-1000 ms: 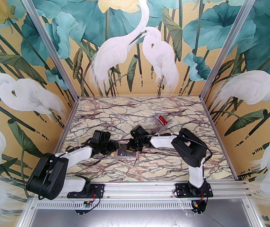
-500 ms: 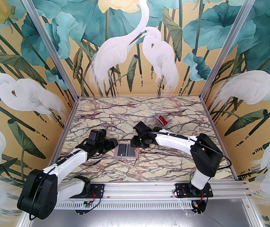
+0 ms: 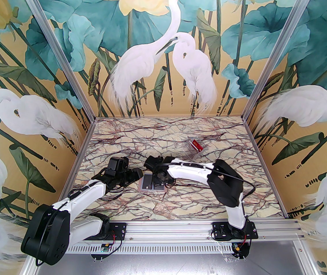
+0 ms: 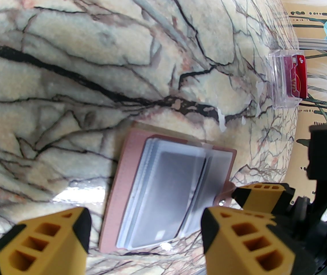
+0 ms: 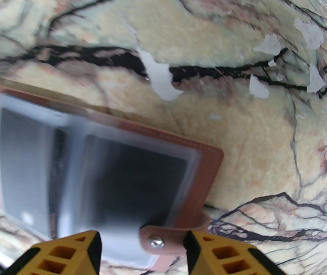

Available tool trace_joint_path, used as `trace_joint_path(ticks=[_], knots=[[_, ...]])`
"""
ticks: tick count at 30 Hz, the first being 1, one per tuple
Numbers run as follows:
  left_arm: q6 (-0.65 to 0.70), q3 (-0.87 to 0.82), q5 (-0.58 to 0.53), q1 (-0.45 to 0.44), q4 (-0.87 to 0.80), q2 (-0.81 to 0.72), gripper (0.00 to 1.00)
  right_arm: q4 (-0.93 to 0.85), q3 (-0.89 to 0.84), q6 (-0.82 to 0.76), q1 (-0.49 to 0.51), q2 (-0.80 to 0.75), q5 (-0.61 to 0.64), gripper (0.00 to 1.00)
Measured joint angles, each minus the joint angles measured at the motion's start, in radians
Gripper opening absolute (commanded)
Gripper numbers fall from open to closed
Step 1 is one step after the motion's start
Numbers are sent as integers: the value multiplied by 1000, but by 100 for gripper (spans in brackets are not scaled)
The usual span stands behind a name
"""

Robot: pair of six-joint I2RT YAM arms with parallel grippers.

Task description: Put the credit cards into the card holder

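The card holder [image 3: 147, 184] lies open on the marble table, a pink-brown cover [image 4: 123, 188] with pale clear sleeves [image 5: 74, 142]. Dark credit cards [image 5: 134, 188] show through the sleeves on both halves. A red credit card [image 3: 196, 145] stands in a clear plastic box at the back right. My left gripper [image 3: 137, 175] hovers open just left of the holder, its yellow fingers [image 4: 46, 239] apart. Over the holder's right half my right gripper [image 5: 142, 253] is open, with the snap tab [image 5: 155, 241] lying between its fingers.
The clear plastic box [image 4: 281, 79] sits well beyond the holder toward the back right wall. Small white scuffs mark the marble [image 5: 160, 76] behind the holder. Both arms crowd the table's middle; painted walls close in three sides.
My left gripper pulled back to the left of the holder and opened. The right arm lifted off to the right, then swung back left over the holder with its jaws opening.
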Motion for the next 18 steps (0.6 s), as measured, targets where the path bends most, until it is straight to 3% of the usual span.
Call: trace_joint_path(ticks=[9,18], knots=[[0,-1,0,0,0,30,71,-26,-39,-14,-6,-19,44,1],[-2,-12,0,-11,8,63,72,145,-236,-23,-92,-167,-80,0]])
